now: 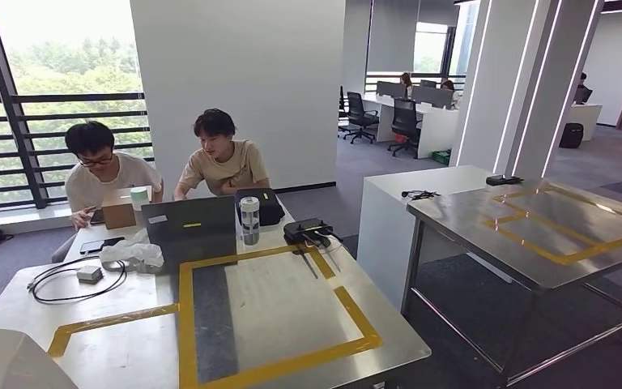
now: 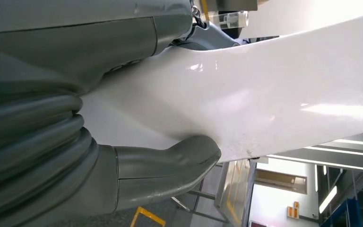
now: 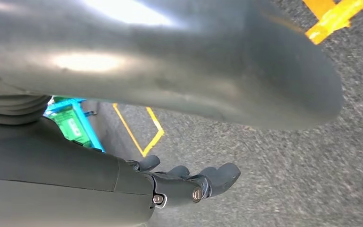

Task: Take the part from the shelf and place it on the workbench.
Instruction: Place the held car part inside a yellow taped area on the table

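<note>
White part gripped in left robot hand; right robot hand empty, fingers loosely apart; no legible writing.

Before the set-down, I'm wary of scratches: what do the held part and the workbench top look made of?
The white part the left robot hand grips looks like glossy moulded plastic or painted panel: smooth, sharp highlights. The workbench top looks like brushed steel: dull grey sheen, yellow tape.
</note>
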You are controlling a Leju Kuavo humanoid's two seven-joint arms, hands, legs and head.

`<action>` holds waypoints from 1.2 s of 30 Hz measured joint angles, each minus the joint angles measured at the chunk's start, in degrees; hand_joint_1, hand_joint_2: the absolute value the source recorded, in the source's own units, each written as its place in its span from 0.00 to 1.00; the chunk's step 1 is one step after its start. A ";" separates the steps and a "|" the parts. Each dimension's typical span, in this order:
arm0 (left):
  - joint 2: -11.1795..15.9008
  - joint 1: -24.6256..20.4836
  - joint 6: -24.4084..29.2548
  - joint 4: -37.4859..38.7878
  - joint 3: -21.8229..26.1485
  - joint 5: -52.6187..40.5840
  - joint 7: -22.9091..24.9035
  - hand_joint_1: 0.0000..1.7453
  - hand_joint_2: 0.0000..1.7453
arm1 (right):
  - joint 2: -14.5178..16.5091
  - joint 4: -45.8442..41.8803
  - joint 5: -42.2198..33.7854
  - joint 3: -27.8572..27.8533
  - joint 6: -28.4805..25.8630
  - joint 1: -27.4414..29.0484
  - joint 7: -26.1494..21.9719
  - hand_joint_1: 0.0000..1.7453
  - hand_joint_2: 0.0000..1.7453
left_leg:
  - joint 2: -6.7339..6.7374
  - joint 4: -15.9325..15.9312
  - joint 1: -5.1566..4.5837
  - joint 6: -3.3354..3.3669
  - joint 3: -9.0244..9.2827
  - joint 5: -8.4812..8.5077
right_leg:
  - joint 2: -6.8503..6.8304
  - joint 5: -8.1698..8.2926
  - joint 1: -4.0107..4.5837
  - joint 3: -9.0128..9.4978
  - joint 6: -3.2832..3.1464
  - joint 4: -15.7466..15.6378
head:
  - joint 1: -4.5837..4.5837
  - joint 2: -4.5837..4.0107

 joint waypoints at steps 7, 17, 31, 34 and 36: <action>-0.32 0.50 0.02 0.03 0.02 -0.27 0.08 1.00 1.00 | 0.14 0.02 -0.06 0.00 -0.02 0.54 1.05 0.00 0.00 | -0.46 -0.10 -0.59 -0.89 4.15 -4.39 | -0.12 12.77 0.86 -0.05 -2.07 -13.43 | -0.03 -0.02; -1.22 2.08 -0.05 -1.03 -0.51 -2.17 2.43 1.00 1.00 | 1.06 0.03 -1.55 -0.69 -0.37 0.58 1.11 0.00 0.00 | -0.10 14.50 0.46 -3.77 -5.99 -6.96 | 0.01 9.36 -0.01 5.26 -3.29 -16.18 | -0.33 0.01; -5.18 -1.16 -0.11 -1.00 -4.81 -3.07 4.60 1.00 1.00 | 2.16 0.07 -1.32 -1.44 -1.34 0.44 1.28 0.00 0.00 | -0.39 -0.92 -0.03 -1.42 -1.34 1.85 | 0.13 7.35 -0.05 8.28 -2.92 -17.54 | 0.00 0.01; -5.74 -1.49 -0.10 -0.64 -5.54 -3.06 4.66 1.00 1.00 | 2.15 0.07 -1.57 -1.54 -1.33 0.44 1.28 0.00 0.00 | -0.37 -0.83 -0.22 -1.08 -1.31 1.62 | 0.12 7.21 -0.18 8.40 -2.52 -17.78 | 0.06 0.01; -5.97 -1.74 -0.09 -0.43 -5.85 -3.07 4.66 1.00 1.00 | 2.15 0.07 -1.61 -1.68 -1.33 0.45 1.28 0.00 0.00 | -0.35 -0.74 -0.32 -0.95 -1.30 1.54 | 0.12 7.14 -0.31 8.43 -1.66 -17.84 | 0.07 0.01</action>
